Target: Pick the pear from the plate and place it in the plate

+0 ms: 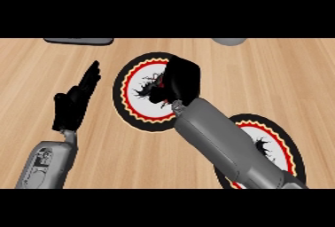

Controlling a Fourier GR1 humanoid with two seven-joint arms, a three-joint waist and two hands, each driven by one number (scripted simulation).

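Wooden counter (274, 80), right hand (180, 82) over far plate (131, 84), pear hidden

Right hand (181, 82) curled over far plate (131, 73); left hand (77, 99) open

The desk (262, 84) has a light wood-grain surface, its planks running front to back. Along the desk's far edge, toward its left end, lies a flat dark grey object (78, 41), only partly in view. Toward the right of that same edge sits a pale grey rounded object (229, 41), also cut off.
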